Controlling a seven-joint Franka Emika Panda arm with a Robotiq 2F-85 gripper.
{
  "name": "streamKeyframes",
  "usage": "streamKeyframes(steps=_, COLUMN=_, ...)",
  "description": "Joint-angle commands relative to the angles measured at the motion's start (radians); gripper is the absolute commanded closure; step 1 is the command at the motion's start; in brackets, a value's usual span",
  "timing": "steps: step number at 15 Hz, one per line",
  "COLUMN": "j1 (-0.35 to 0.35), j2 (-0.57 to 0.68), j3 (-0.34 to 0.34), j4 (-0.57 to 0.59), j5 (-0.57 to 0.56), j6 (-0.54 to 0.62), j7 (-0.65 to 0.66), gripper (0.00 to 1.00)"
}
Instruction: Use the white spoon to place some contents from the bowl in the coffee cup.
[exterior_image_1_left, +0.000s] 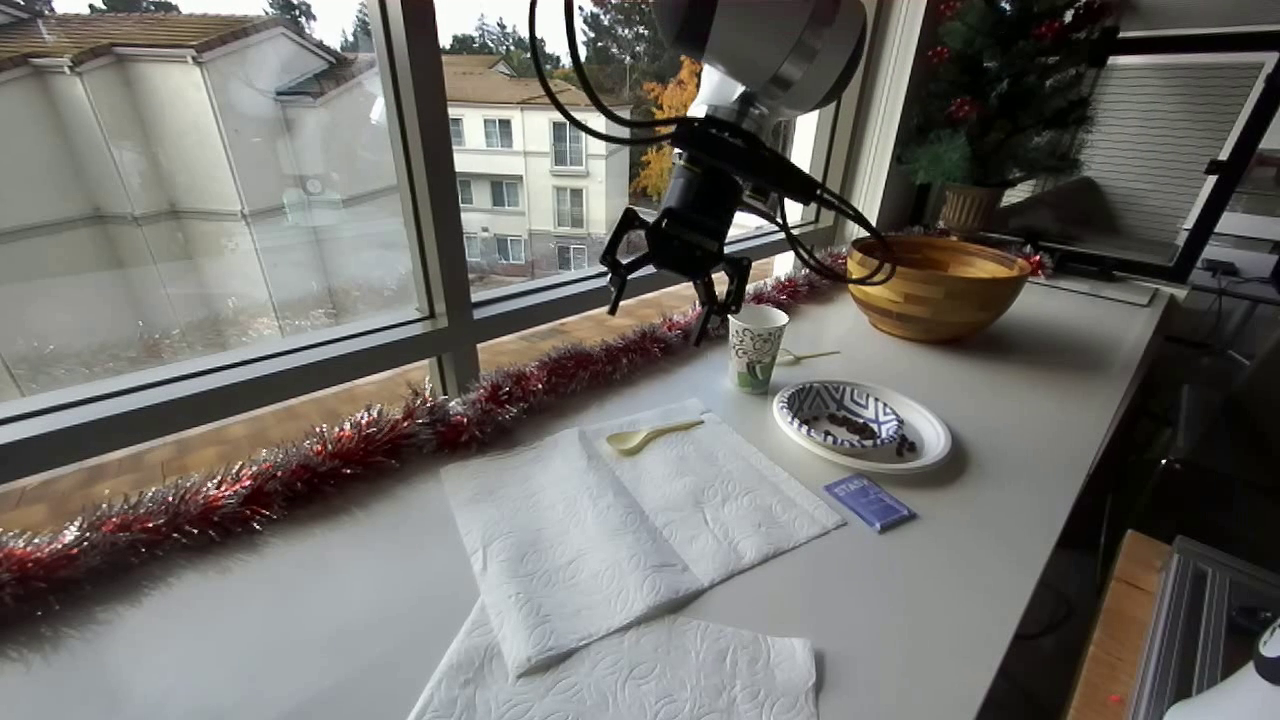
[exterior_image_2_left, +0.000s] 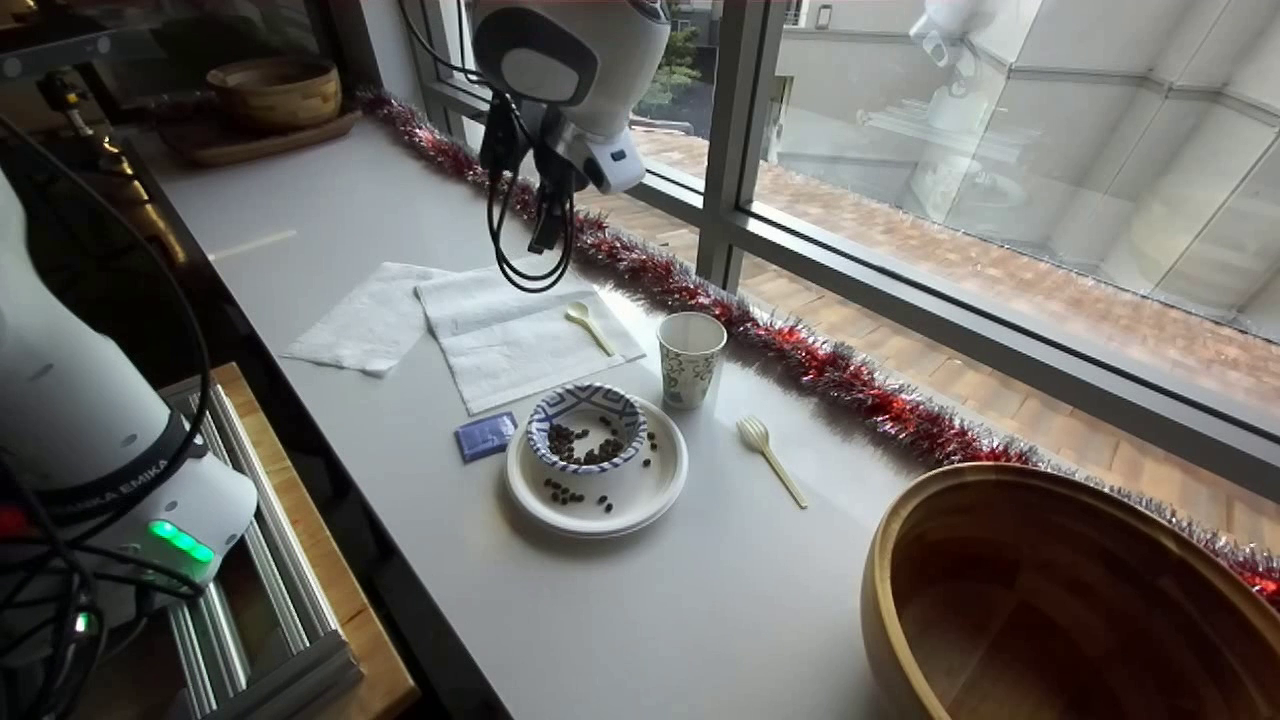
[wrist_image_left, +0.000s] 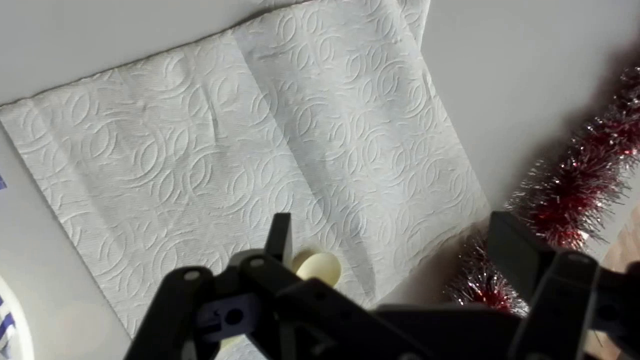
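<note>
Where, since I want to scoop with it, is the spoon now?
In both exterior views, the spoon lies on a paper towel, left of the cup; in the wrist view, low near the middle, the end effector partly hides it.

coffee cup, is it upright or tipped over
Upright: in both exterior views the coffee cup stands on its narrower end, with its open rim facing up.

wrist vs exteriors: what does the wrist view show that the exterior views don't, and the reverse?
Wrist only: no extra object, just the look down past the open gripper, which hides part of the white spoon.
Exterior only, in both views: coffee cup, fork, large wooden bowl.
Shared: gripper, spoon, paper towel, tinsel, plus the white plate and patterned bowl, of which the wrist view catches only an edge.
</note>
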Motion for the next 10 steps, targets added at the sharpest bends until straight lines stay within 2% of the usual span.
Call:
streamKeyframes(steps=1, j1=-0.024, j2=0.137, j3=0.011, j4=0.088, j5=0.13, j6=0.036, j7=0.07, gripper=0.0)
streamKeyframes(steps=6, j1=-0.032, j2=0.206, j3=0.023, j4=0.086, j5=0.335, j6=0.173, j7=0.106, gripper=0.0)
streamKeyframes(steps=7, j1=-0.024, j2=0.187, j3=0.006, j4=0.074, j5=0.251, j6=0.136, j7=0.084, gripper=0.0)
streamKeyframes(steps=10, j1=-0.023, j2=0.202, j3=0.009, j4=0.074, j5=0.304, j6=0.159, j7=0.086, gripper=0.0)
